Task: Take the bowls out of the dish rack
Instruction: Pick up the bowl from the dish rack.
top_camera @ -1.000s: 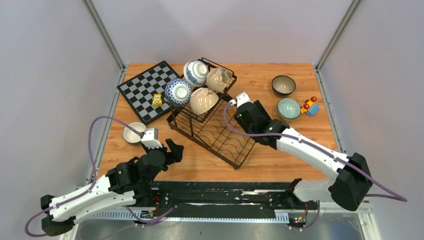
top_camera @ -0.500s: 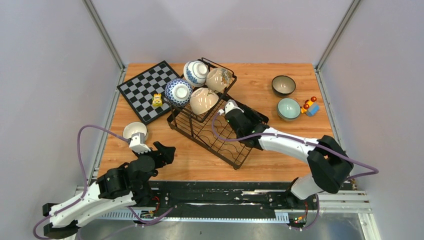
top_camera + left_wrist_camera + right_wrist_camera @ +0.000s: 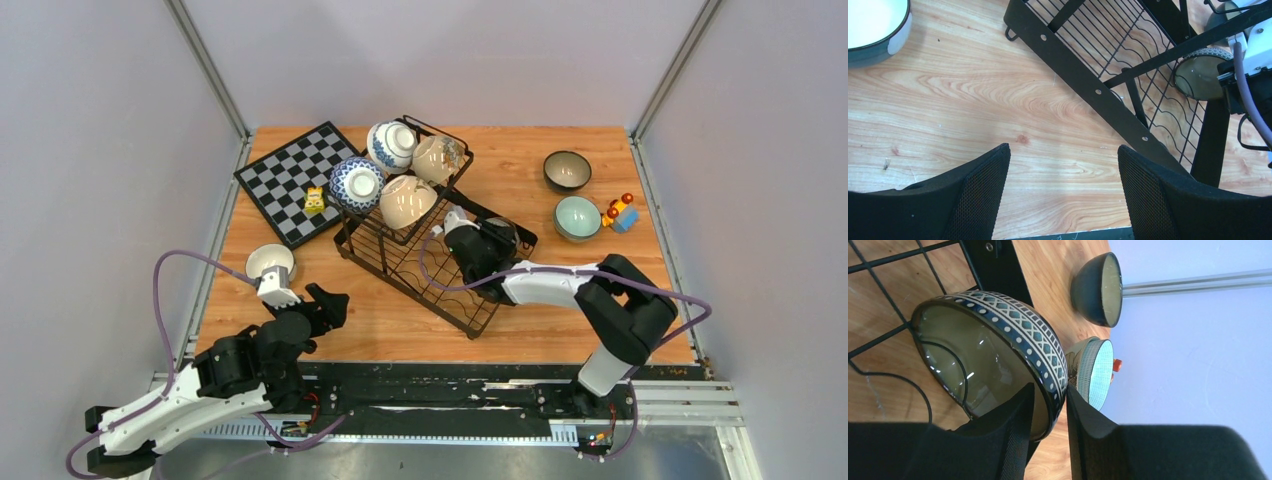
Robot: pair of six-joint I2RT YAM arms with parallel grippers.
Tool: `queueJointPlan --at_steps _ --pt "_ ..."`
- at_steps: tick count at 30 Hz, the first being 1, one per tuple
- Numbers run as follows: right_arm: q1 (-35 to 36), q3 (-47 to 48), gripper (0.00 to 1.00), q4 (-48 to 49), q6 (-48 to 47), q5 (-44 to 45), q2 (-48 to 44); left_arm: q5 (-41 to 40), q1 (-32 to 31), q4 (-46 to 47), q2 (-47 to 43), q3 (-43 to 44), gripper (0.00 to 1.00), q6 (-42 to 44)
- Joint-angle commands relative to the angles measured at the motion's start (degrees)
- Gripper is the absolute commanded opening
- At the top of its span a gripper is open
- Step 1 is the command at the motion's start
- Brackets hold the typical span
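While 4 other bowls (image 3: 407, 200) crowd the upper basket, the dark olive bowl (image 3: 983, 355) with a blue-and-white rim band leans in the dish rack's (image 3: 1070, 65) lower tray. The right gripper (image 3: 1049, 397) pinches its rim, 1 finger inside, 1 outside. Beyond it, a dark bowl (image 3: 567, 170) and a teal bowl (image 3: 578, 217) sit on the table (image 3: 560, 290). The left gripper (image 3: 1063, 155) hovers over wood beside the rack, fingers wide apart, with a white-lined bowl (image 3: 873, 25) nearby.

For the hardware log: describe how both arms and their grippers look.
The left arm and right arm have white link shells, black joints and a purple cable along each. The left gripper and right gripper have broad black fingers with mesh-textured pads and a white block at the wrist.
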Motion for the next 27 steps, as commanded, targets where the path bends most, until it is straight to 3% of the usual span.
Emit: queueJointPlan --at_steps 1,10,18,27 --pt "0.7 -0.7 0.31 8.4 -5.3 4.9 2.9 -1.6 -0.3 -1.3 0.4 0.0 0.81 -1.8" --pt "0.8 -1.9 0.01 12.3 -6.8 8.2 4.0 -1.3 -0.3 -1.7 0.4 0.1 0.81 -2.1" --pt "2.3 -4.5 0.0 18.9 -10.6 11.4 4.0 -1.4 -0.3 -1.7 0.4 -0.1 0.8 -2.6" --pt "5.9 -7.4 0.0 48.0 -30.8 17.5 12.3 -0.5 -0.3 -0.2 0.4 -2.1 0.8 -3.5"
